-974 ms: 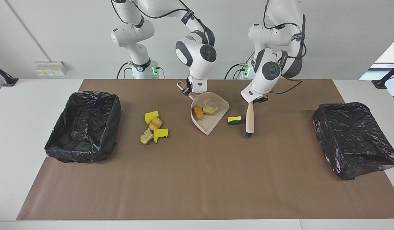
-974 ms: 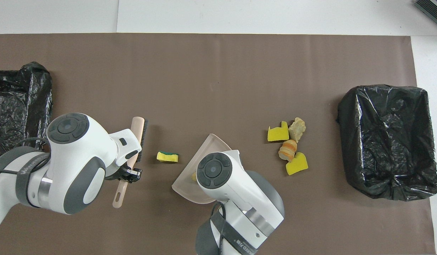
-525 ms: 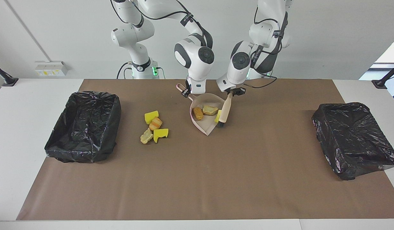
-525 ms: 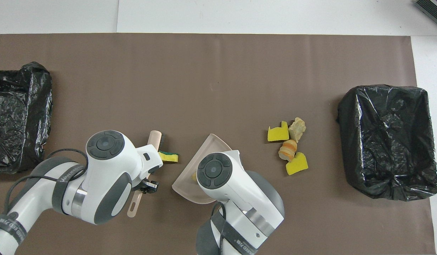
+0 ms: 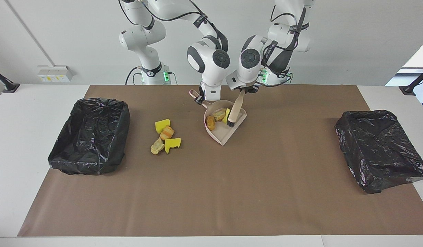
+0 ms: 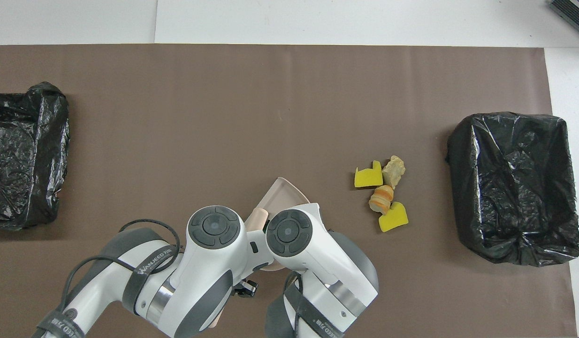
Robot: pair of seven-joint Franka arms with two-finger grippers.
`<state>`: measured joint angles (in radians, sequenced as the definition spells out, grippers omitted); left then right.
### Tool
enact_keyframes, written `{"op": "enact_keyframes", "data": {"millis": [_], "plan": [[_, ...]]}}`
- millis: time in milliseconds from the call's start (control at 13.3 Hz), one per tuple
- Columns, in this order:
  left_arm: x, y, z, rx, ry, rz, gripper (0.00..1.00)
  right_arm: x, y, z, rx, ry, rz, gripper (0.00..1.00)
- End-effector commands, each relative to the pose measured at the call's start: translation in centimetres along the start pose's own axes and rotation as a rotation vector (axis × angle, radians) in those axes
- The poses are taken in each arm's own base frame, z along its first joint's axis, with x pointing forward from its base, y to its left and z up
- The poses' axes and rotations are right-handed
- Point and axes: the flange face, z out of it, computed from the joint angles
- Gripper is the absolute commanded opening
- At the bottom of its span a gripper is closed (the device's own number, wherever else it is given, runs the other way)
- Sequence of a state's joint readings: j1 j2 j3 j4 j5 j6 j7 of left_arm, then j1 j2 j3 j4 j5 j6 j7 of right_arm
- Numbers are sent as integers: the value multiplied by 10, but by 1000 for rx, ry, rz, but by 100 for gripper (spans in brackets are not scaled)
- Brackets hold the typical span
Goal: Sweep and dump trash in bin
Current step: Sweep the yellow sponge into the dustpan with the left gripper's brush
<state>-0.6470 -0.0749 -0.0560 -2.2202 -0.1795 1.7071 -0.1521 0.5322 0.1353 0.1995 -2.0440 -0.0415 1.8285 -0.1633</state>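
Three pieces of trash [image 5: 217,118] lie in the dustpan [image 5: 228,134]: an orange-brown chunk, a beige lump, a yellow sponge. Four more [image 5: 166,136] sit clustered on the table [image 5: 211,192], toward the right arm's end.

White table [image 5: 36,103] with a brown paper sheet [image 5: 204,192] covering most of the top. Plain white wall [image 5: 53,31] above the table's robot end, with a thin diagonal conduit [image 5: 26,27] running down to a white socket box [image 5: 54,73] carrying yellow labels. Black clamp mounts at both table ends [image 5: 4,82] [image 5: 415,84]. Bright window strip [image 5: 420,60] at the left arm's end. Lighting is even and diffuse, shadows soft.
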Motion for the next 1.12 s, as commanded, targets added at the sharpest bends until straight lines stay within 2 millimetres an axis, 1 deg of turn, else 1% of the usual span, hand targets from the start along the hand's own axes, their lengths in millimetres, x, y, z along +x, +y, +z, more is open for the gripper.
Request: {"op": "enact_keyframes", "data": {"millis": [0,75,150,300,600,750,900,1049], "plan": [[-28,0,0,3,-80,-70,0,-6,-3,0,9,17,27,0],[-37,2,1,16,-112,-115,0,-6,-4,0,9,17,26,0],[-43,8,3,35,-145,-133,0,-6,-4,0,9,17,26,0],[-56,14,4,56,-176,-158,0,-6,-4,0,9,17,28,0],[-90,44,17,129,-198,-176,0,-6,-3,0,11,19,31,0],[-99,59,20,154,-192,-174,0,-6,-4,0,12,19,30,0],[-104,63,24,160,-179,-169,0,-6,-4,0,12,19,31,0],[-115,64,37,161,-152,-162,0,-6,-4,0,12,19,30,0]]}}
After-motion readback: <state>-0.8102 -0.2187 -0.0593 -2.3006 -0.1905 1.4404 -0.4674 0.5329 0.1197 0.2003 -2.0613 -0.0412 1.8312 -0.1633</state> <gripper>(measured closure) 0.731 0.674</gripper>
